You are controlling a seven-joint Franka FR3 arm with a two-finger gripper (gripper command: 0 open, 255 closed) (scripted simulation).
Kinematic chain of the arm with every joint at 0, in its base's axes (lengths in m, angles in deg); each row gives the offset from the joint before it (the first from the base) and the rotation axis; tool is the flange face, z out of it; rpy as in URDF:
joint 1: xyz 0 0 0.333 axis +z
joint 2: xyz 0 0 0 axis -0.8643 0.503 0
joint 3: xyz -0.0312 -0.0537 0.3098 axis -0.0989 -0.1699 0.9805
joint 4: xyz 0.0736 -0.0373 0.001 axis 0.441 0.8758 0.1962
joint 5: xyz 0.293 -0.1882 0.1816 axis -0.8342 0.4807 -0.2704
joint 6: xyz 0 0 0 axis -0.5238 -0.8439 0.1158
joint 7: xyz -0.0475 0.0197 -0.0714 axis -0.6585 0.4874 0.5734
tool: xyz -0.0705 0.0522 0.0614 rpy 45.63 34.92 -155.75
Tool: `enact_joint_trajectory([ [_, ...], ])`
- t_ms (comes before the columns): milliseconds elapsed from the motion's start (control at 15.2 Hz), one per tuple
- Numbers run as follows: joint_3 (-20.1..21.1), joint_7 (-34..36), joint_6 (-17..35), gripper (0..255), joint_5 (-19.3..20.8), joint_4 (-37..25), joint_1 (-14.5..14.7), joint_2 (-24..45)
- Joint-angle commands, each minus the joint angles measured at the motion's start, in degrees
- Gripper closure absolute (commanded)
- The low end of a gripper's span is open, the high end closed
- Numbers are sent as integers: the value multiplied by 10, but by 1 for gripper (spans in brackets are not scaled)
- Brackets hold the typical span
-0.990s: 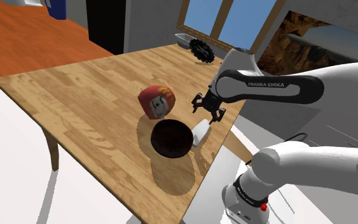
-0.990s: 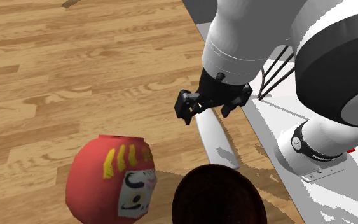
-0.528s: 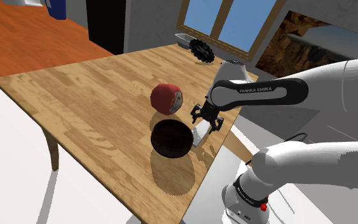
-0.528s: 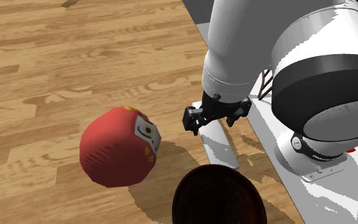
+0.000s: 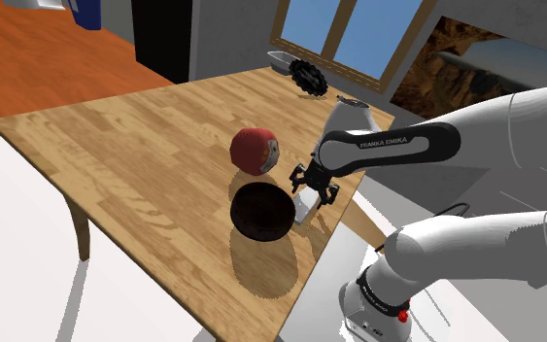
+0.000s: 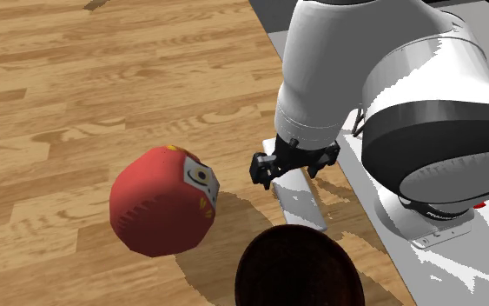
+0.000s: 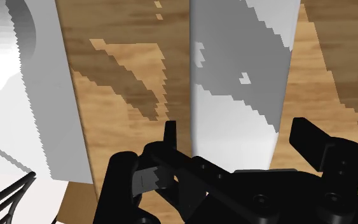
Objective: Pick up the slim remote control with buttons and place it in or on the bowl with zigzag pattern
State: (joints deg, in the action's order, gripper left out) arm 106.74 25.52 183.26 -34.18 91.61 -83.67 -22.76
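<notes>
The slim remote (image 5: 305, 205) is a plain pale grey slab lying flat on the wooden table (image 5: 116, 146), close to the edge nearest the stand. My gripper (image 5: 314, 185) hangs just above its far end, open. In the wrist view the remote (image 7: 241, 83) runs away from the gripper (image 7: 241, 137), and a black finger (image 7: 170, 133) stands off each long side without touching it. From the second exterior view the gripper (image 6: 286, 168) hovers over the remote (image 6: 301, 202). The bowl (image 5: 261, 211) (image 6: 299, 269) is dark brown with no pattern showing, right beside the remote.
A red round doll (image 5: 254, 151) (image 6: 160, 213) with a painted face lies on its side next to the bowl. A black toothed wheel (image 5: 310, 75) sits at the table's far corner. The table edge and my stand (image 6: 381, 217) lie just beyond the remote.
My gripper has come down and moved closer over the remote's end, still open. The red doll rolled over a second ago and now lies still.
</notes>
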Motion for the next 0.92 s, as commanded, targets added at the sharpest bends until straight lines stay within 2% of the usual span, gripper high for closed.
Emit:
enact_joint_trajectory([
  [0,0,0,0,0,0,0,0,0],
  [66,0,0,0,0,0,0,0,0],
  [132,0,0,0,255,0,0,0,0],
  [726,0,0,0,255,0,0,0,0],
  [858,-4,0,-22,255,3,-8,0,-15],
])
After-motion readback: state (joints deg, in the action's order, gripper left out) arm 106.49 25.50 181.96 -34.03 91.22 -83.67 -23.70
